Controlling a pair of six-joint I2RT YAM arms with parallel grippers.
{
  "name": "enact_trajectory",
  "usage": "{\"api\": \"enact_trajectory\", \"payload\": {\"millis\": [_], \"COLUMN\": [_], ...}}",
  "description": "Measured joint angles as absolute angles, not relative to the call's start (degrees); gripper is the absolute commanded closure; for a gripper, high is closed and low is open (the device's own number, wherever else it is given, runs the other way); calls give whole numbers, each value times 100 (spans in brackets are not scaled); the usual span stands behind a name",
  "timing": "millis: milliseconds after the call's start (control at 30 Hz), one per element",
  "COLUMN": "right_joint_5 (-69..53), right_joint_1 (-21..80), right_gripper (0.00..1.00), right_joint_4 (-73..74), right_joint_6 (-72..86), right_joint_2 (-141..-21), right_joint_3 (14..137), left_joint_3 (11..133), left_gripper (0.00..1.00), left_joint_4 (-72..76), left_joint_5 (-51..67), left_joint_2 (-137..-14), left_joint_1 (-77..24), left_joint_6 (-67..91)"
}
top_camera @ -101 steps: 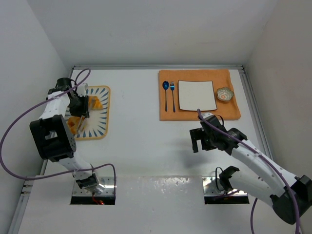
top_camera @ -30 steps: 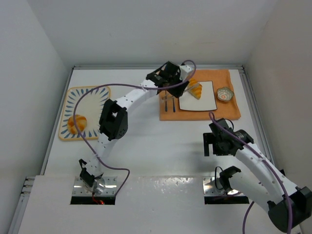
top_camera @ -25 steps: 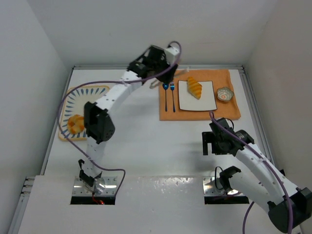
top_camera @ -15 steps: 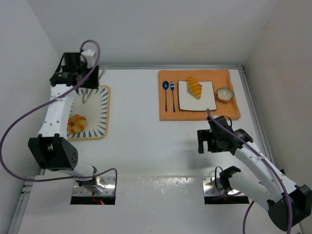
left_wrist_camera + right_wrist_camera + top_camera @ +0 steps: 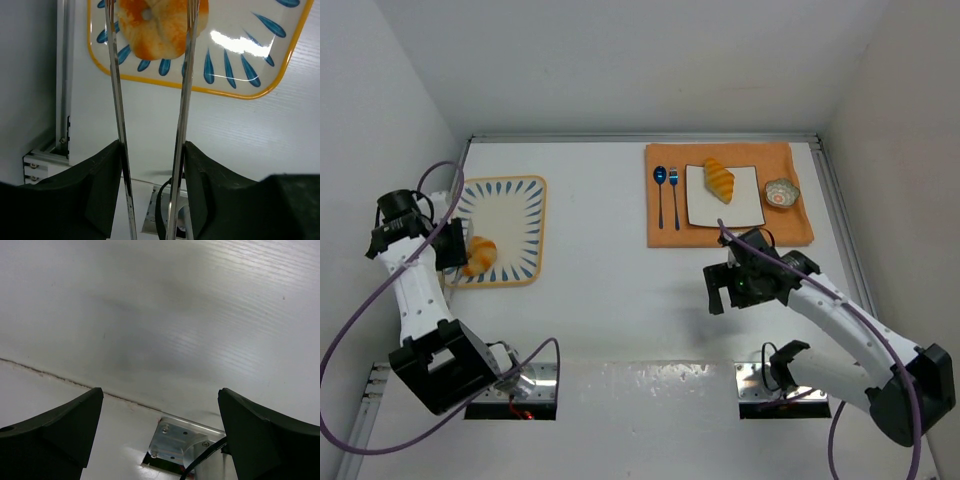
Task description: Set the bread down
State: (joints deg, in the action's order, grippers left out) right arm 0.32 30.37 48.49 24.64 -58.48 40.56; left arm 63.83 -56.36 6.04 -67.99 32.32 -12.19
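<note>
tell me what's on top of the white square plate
A striped croissant lies on the white plate, toward its far edge. Nothing else shows on it. The patch of plate beneath the croissant is covered.

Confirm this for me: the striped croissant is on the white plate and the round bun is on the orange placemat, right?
Not quite. The striped croissant is on the white plate, but the round bun sits on the blue-patterned tray, not the orange placemat, as the top external view shows.
</note>
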Motion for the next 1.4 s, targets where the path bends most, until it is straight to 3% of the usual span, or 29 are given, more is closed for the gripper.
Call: {"api": "enact_trajectory", "payload": {"millis": [533, 1100, 1200, 1300, 1400], "right_joint_5": [475, 781, 812, 864, 891], "right_joint_1": [3708, 3953, 3953, 3953, 3953], "right_gripper": [3, 3, 3, 3, 3], "right_joint_4": [5052, 5203, 5218, 5238, 5256], "right_joint_6": [2724, 2812, 2812, 2814, 2814], "right_joint_2": [-5599, -5710, -5710, -5710, -5710], "right_joint_3": [4128, 4228, 4237, 4237, 4237], "left_joint_3": [6396, 6571, 6549, 6497, 6460], "left_gripper": [45, 45, 51, 64, 86], "left_joint_4": [-6055, -6110, -5975, -5883, -5800], "left_joint_5": [1570, 1953, 1822, 1658, 1546], "left_joint_2": [-7312, -7846, -7865, -7865, -7867], "left_joint_1": [4128, 4016, 3972, 3913, 3857], "left_joint_6": [-2027, -2165, -2112, -2049, -2051]}}
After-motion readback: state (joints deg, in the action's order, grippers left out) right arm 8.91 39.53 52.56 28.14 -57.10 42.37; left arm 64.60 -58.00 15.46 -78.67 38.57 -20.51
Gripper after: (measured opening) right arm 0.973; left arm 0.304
